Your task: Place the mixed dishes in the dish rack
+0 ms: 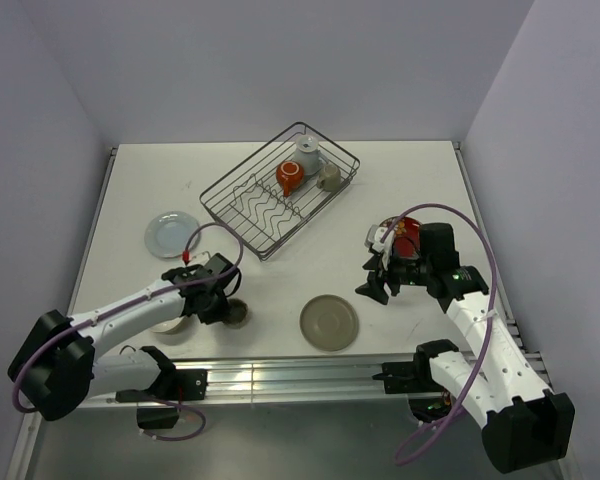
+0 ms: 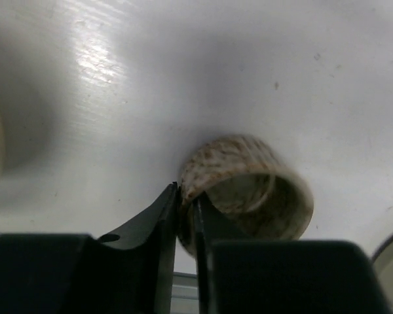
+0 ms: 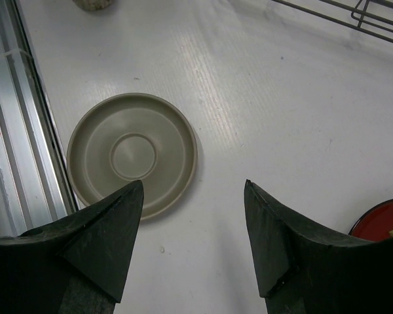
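Note:
The dark wire dish rack (image 1: 242, 203) stands at the back centre, holding an orange-red mug (image 1: 290, 176), a pale cup (image 1: 307, 155) and a small grey cup (image 1: 329, 178). My left gripper (image 1: 225, 305) is shut on the rim of a speckled beige cup (image 2: 249, 190), one finger inside and one outside (image 2: 187, 196); the cup stands upright on the table (image 1: 237, 315). My right gripper (image 1: 377, 285) is open and empty (image 3: 193, 190) above bare table, just right of the olive-grey plate (image 3: 132, 154) (image 1: 329, 322). The red floral plate (image 1: 407, 235) lies partly under the right arm.
A pale plate (image 1: 170, 232) lies left of the rack. A cream bowl (image 1: 168, 327) sits partly under the left arm, next to the cup. The table's front rail (image 1: 280, 378) runs close in front of the olive-grey plate. The rack's corner (image 3: 354, 16) shows in the right wrist view.

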You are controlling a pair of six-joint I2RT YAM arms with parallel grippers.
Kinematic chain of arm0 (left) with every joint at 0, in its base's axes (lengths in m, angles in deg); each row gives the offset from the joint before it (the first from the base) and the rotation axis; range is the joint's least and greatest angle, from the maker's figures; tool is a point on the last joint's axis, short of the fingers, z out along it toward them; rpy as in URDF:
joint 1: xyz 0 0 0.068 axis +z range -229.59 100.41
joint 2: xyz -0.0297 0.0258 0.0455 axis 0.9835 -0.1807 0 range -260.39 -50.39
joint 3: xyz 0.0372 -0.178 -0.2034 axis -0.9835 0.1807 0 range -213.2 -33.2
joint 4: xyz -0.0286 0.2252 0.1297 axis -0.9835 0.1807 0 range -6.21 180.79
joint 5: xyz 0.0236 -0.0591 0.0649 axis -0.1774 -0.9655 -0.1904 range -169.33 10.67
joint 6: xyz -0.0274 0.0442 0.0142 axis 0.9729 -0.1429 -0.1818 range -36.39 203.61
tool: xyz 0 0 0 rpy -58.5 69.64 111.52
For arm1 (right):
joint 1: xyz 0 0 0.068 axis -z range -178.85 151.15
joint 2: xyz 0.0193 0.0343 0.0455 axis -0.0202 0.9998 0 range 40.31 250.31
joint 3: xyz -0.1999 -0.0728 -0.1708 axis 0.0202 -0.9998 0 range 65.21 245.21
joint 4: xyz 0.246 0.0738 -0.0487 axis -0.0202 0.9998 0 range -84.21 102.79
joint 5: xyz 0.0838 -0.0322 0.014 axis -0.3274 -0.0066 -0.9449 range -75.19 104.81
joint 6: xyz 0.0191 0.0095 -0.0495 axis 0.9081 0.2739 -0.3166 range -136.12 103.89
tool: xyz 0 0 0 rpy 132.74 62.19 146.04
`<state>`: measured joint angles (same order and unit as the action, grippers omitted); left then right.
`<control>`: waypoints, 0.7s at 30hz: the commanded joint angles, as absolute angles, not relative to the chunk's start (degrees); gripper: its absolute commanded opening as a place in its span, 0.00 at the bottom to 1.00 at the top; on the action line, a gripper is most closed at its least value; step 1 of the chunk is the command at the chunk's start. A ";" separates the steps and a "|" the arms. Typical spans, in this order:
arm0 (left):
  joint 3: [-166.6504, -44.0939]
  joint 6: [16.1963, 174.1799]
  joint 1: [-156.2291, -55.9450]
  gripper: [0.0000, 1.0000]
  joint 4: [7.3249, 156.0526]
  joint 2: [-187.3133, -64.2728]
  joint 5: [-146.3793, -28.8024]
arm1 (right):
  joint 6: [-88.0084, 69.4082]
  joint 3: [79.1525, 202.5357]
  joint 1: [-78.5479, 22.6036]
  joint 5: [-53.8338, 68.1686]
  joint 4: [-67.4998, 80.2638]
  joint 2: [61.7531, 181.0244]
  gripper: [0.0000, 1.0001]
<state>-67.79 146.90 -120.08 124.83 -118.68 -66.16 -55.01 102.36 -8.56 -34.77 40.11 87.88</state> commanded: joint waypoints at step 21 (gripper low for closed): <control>-70.46 137.66 -120.37 0.00 84.69 -105.22 -92.58 | -32.19 115.74 -9.30 -45.31 36.65 93.12 0.68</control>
